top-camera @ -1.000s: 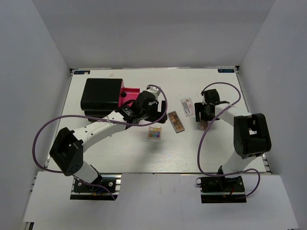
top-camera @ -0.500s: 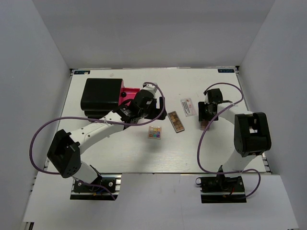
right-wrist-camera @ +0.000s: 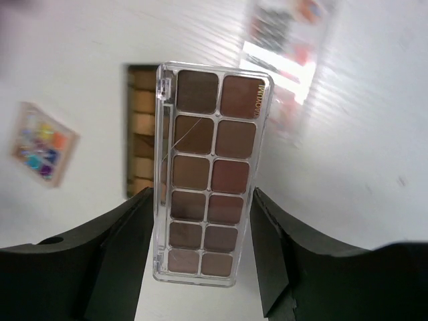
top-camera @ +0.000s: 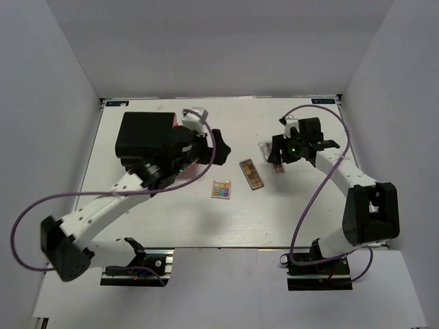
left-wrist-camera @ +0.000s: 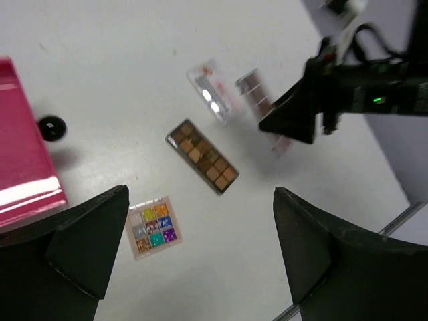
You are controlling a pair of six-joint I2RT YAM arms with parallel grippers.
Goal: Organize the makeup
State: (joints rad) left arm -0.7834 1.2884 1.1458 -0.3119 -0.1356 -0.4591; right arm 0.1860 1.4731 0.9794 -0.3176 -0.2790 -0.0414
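Note:
My right gripper (right-wrist-camera: pixel 204 195) is shut on the pinkish flat case (right-wrist-camera: pixel 208 174), a clear case of brown-pink pans held above the table; it also shows in the top view (top-camera: pixel 278 166). Below it lie the white red-printed packet (top-camera: pixel 266 149), the long brown eyeshadow palette (top-camera: pixel 252 174) and the multicoloured square palette (top-camera: pixel 221 189). My left gripper (left-wrist-camera: pixel 198 200) is open and empty, high above the table. The left wrist view shows the brown palette (left-wrist-camera: pixel 202 156), the square palette (left-wrist-camera: pixel 152 227) and the packet (left-wrist-camera: pixel 214 91). Lipsticks and the rose-gold tube are out of view.
The large black box (top-camera: pixel 145 137) stands at the back left with a pink drawer (left-wrist-camera: pixel 23 154) pulled out. A small black round thing (left-wrist-camera: pixel 51 127) sits by the drawer. My left gripper (top-camera: pixel 211 144) hovers beside the box.
My left arm has risen and drawn back toward the black box. My right gripper has lifted the pinkish case off the table and moved left, over the packet.

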